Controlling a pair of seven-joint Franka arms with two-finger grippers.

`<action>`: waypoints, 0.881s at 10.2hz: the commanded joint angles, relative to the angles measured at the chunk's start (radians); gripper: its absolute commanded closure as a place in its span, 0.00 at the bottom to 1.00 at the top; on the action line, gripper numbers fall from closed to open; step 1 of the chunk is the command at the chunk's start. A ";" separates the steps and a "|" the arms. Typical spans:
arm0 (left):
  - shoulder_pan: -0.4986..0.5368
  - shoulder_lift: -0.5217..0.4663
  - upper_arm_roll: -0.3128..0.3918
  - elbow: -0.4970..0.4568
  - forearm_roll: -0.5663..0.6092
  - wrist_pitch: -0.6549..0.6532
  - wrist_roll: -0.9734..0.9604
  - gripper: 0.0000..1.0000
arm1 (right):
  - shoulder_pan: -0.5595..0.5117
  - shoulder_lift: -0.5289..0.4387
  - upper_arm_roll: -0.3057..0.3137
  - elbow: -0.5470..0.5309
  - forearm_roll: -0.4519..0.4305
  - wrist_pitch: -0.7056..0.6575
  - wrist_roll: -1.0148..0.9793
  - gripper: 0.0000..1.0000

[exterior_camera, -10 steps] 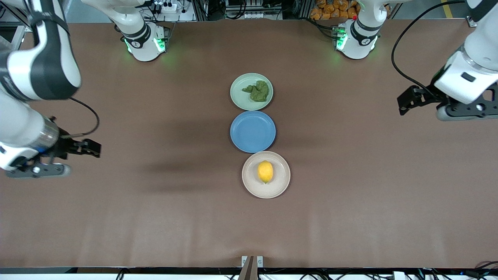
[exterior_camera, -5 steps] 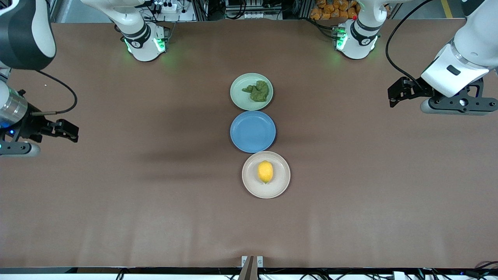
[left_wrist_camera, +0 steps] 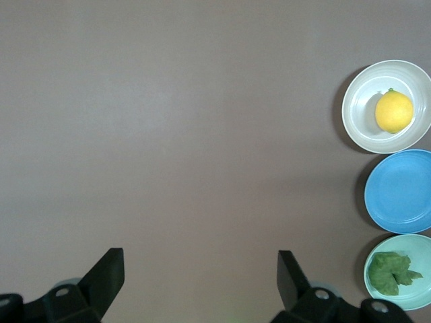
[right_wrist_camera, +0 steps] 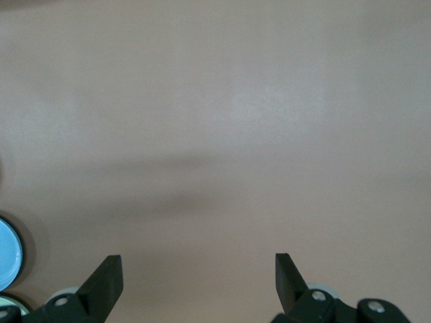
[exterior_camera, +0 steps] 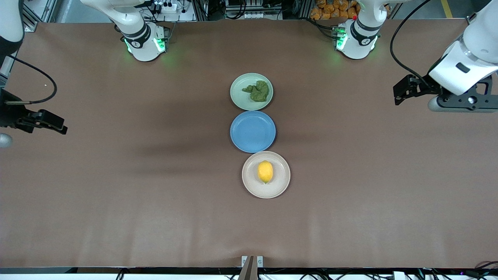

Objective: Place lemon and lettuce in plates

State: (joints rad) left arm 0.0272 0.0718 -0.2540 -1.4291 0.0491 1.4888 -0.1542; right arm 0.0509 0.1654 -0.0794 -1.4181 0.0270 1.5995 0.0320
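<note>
Three round shallow plates sit in a row at the middle of the brown tabletop (exterior_camera: 350, 202). Taking the glossy blue plate (exterior_camera: 253, 131) as the dial's centre in the front view, the pale mint green plate (exterior_camera: 239, 99) lies at 12 o'clock, touching or nearly touching it, and the beige-pink plate (exterior_camera: 280, 186) lies at about 5 o'clock, nearest the front camera.

The small dark green wrinkly lettuce piece (exterior_camera: 258, 91) rests in the mint plate, toward its rim on the left arm's side. The small oval bright yellow lemon (exterior_camera: 265, 171) rests at the middle of the beige-pink plate. The blue plate holds nothing.

The left gripper (left_wrist_camera: 199, 282) hangs over bare tabletop toward the left arm's end, at roughly 2 o'clock from the blue plate. Its fingers stand spread wide with nothing between them. From its wrist view we see all three plates well apart from it.

The right gripper (right_wrist_camera: 195, 279) hangs over bare tabletop at the right arm's end, about 9 o'clock. Its fingers are likewise spread wide and hold nothing.

We judge both placements done: each item lies in its plate and both arms stand well clear. The step in hand looks like retreat or parking. Nothing more seems called for, unless the arms need a rest pose; any such move should keep high and away from the plate row.
</note>
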 commanded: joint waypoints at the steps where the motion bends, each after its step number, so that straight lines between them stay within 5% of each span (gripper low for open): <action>1: 0.005 -0.007 0.004 0.015 -0.020 -0.027 0.025 0.00 | 0.018 -0.035 -0.008 -0.010 0.030 -0.030 0.003 0.00; 9: 0.005 -0.009 0.004 0.015 -0.028 -0.027 0.025 0.00 | 0.021 -0.047 -0.017 -0.009 0.021 -0.044 -0.001 0.00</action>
State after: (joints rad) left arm 0.0271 0.0719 -0.2534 -1.4226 0.0471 1.4813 -0.1541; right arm 0.0655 0.1373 -0.0869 -1.4179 0.0357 1.5657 0.0322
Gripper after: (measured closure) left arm 0.000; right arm 0.000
